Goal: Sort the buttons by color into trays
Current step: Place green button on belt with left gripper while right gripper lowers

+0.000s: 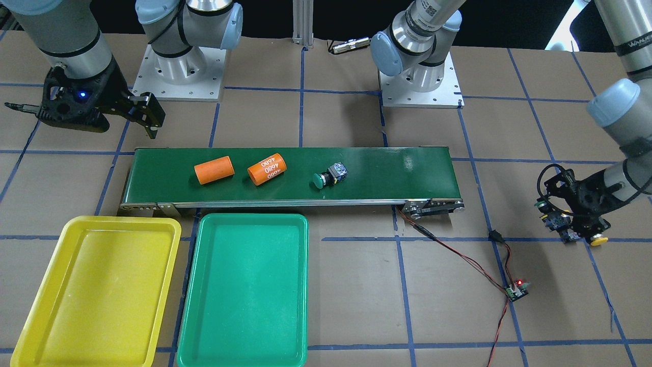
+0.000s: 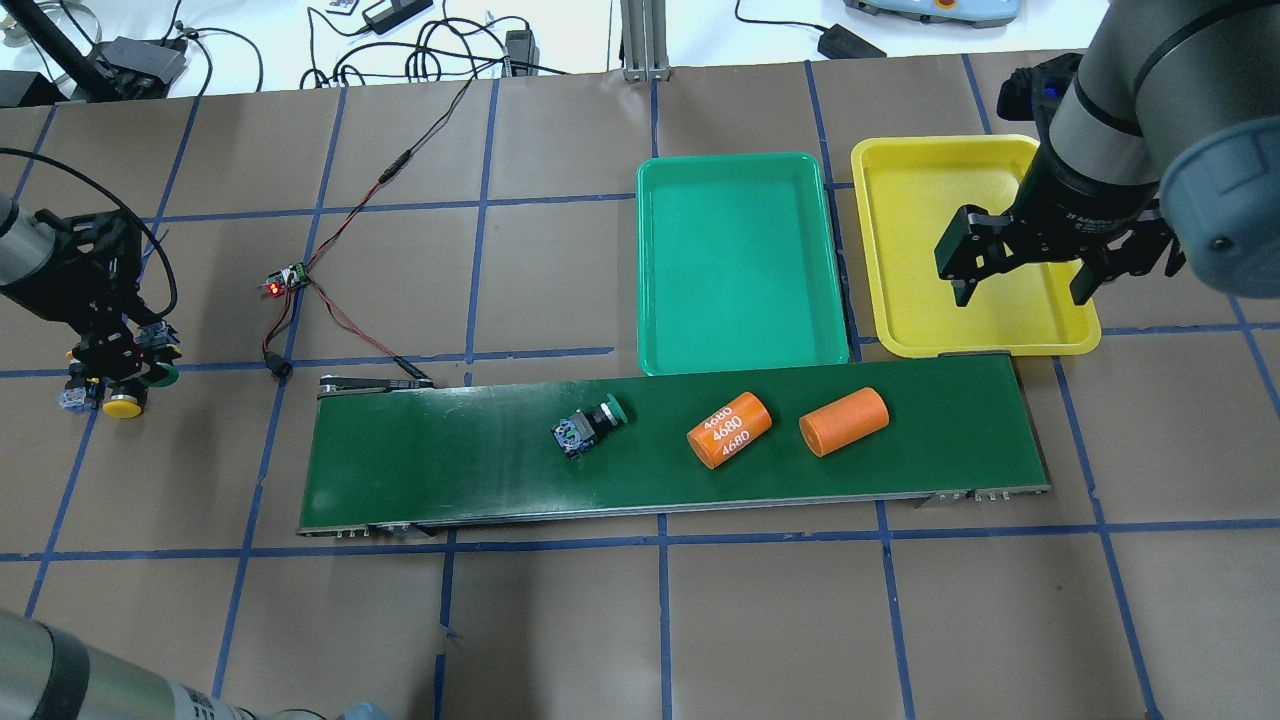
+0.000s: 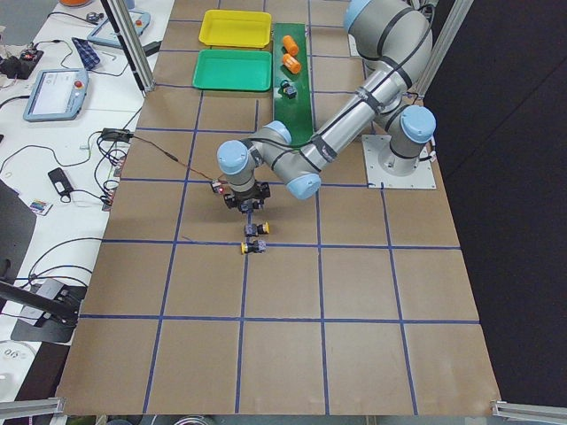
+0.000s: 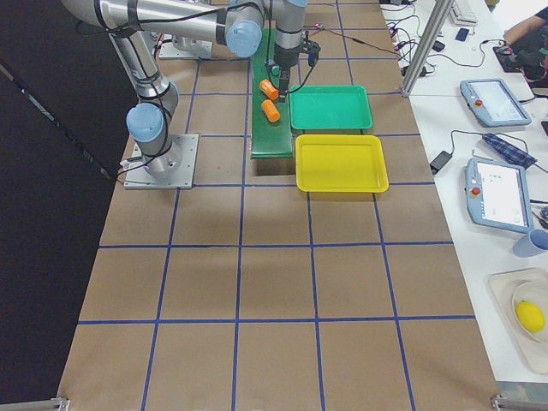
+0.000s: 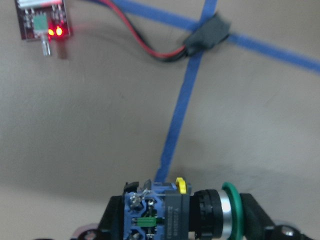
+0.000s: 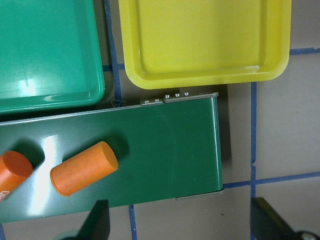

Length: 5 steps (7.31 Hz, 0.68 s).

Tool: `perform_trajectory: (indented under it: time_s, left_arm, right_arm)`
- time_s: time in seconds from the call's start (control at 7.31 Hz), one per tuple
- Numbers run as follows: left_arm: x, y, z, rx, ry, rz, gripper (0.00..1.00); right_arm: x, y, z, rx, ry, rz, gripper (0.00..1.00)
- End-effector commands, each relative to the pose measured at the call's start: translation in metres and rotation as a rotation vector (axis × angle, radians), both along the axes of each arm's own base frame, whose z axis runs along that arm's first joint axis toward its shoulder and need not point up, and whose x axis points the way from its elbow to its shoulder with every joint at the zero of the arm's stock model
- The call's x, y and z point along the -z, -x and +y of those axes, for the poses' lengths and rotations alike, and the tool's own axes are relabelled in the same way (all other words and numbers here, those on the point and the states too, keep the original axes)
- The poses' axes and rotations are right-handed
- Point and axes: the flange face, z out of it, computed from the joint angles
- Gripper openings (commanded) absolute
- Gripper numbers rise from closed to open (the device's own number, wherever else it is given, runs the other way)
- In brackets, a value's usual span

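Pinching a green button (image 5: pixel 180 217) end to end, the left pincer (image 2: pixel 112 370) hangs at the nine o'clock edge of the surface (image 2: pixel 560 620) in the overhead view. Two yellow buttons (image 3: pixel 258 228) lie just beside it. A second green button (image 2: pixel 590 425) lies on the belt (image 2: pixel 450 470). The right pincer (image 2: pixel 1022 295), spread, hovers over the belt's end near the yellow tray (image 2: pixel 900 200) at two o'clock.

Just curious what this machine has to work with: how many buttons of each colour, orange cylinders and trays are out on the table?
Green buttons: 2
Yellow buttons: 2
Orange cylinders: 2
Trays: 2
Total: 8
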Motion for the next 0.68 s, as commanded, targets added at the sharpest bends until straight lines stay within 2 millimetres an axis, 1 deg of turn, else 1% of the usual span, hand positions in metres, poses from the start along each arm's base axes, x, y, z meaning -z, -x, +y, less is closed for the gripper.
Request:
perform_trajectory:
  time_s: [0.0, 0.14, 0.27, 0.41, 0.55]
  left_arm:
    - [-0.030, 0.092, 0.042, -0.350, -0.113, -0.044, 0.05]
    - [-0.031, 0.136, 0.061, -0.443, -0.130, -0.079, 0.05]
    - [-0.036, 0.177, 0.072, -0.572, -0.138, -0.121, 0.05]
    - [-0.034, 0.224, 0.080, -0.709, -0.156, -0.169, 0.05]
    - [-0.032, 0.264, 0.085, -0.823, -0.154, -0.208, 0.05]
  right_arm:
    - [0.002, 0.000, 0.001, 0.000, -0.012, 0.000, 1.00]
    - [0.012, 0.000, 0.005, 0.000, -0.030, -0.002, 1.00]
    - [0.017, -0.001, 0.009, 0.000, -0.042, -0.001, 1.00]
    - [0.021, -0.001, 0.010, 0.039, -0.045, 0.001, 1.00]
    - [0.023, -0.002, 0.009, 0.147, -0.042, 0.006, 1.00]
